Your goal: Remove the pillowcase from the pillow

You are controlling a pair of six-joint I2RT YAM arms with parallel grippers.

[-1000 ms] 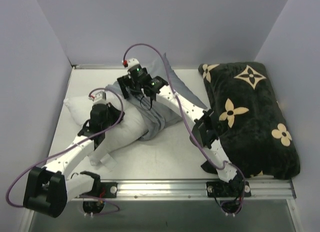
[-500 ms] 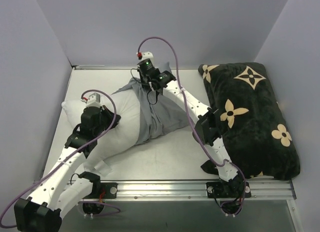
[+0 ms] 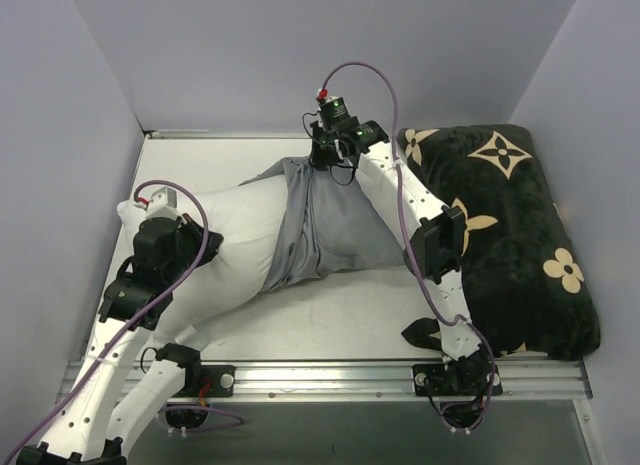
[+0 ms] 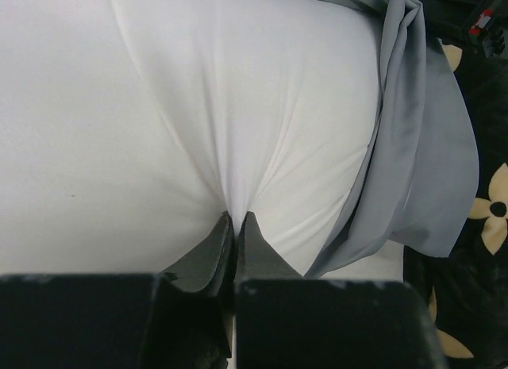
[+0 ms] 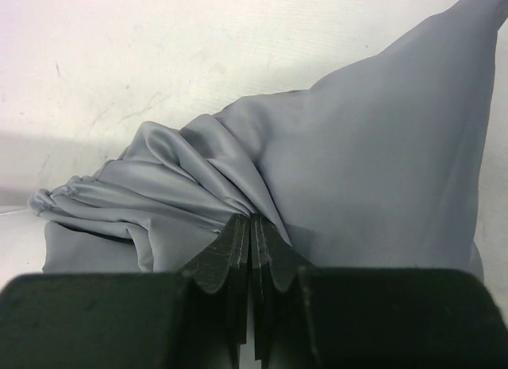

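The white pillow (image 3: 225, 235) lies across the left half of the table, its left end bare. The blue-grey pillowcase (image 3: 335, 225) still covers its right end, bunched into folds (image 5: 159, 202). My left gripper (image 4: 236, 218) is shut on a pinch of the white pillow (image 4: 198, 107) near its left end, under the arm in the top view. My right gripper (image 5: 250, 220) is shut on the gathered pillowcase at its far edge, near the back of the table (image 3: 325, 165). The grey cloth (image 4: 421, 171) hangs off the pillow's right side in the left wrist view.
A black cushion with tan flower and star motifs (image 3: 510, 235) fills the right side of the table, against the right arm's forearm (image 3: 440, 245). Grey walls close the back and both sides. A metal rail (image 3: 330, 375) runs along the near edge.
The right gripper closed on the pillowcase and pulled it right and back, stretching it off the pillow. The left arm drew the pillow leftward, baring more white.
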